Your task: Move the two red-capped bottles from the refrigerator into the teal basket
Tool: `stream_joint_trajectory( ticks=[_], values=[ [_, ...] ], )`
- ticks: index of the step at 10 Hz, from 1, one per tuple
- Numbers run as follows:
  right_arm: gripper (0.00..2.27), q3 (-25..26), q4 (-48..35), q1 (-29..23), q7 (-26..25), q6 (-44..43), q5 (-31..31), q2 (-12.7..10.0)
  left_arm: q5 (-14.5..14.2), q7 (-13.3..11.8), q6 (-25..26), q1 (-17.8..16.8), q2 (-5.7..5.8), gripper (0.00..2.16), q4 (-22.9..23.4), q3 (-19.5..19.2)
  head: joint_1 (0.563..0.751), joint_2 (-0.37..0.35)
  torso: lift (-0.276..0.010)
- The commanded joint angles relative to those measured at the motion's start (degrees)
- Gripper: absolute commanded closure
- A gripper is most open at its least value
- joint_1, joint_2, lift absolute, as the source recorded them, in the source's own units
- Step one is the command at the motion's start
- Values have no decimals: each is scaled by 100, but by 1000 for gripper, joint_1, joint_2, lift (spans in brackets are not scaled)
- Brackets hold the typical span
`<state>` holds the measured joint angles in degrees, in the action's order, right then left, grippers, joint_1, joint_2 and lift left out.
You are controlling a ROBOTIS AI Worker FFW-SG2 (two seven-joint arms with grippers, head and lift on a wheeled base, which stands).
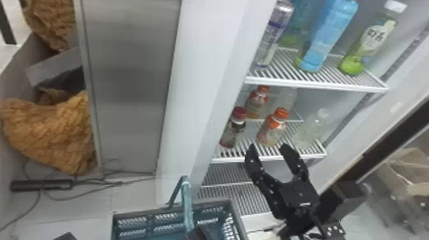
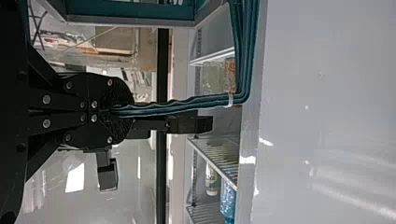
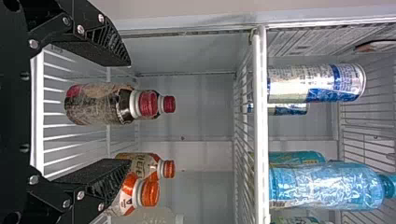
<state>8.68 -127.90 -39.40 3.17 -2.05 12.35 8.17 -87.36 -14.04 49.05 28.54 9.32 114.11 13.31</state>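
The right tool has its fingers spread apart, near the front edge of the lower shelf in the refrigerator. One red-capped bottle stands upright on that shelf, and the right wrist view shows a second red cap just behind it. Beside them stand two orange-capped bottles, one in front and one farther back. The left tool is clamped on the handle of the teal basket, below the lower shelf and off to its left
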Motion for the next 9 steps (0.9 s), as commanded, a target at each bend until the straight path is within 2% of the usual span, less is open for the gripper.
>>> stream_joint_trajectory(
  ticks=[1, 6, 9],
  values=[
    [302, 0, 29, 3, 0, -6, -24, 0, -5, -2, -12, 0, 0, 1156, 0, 6, 695, -350, -224],
    [254, 23, 212, 45, 26, -175, -92, 0, -5, 7, -12, 0, 9, 1156, 0, 6, 695, -350, -224],
    [254, 23, 732, 453, 140, -175, -195, 0, -5, 7, -12, -14, 9, 1156, 0, 18, 695, -350, -224]
  ],
)
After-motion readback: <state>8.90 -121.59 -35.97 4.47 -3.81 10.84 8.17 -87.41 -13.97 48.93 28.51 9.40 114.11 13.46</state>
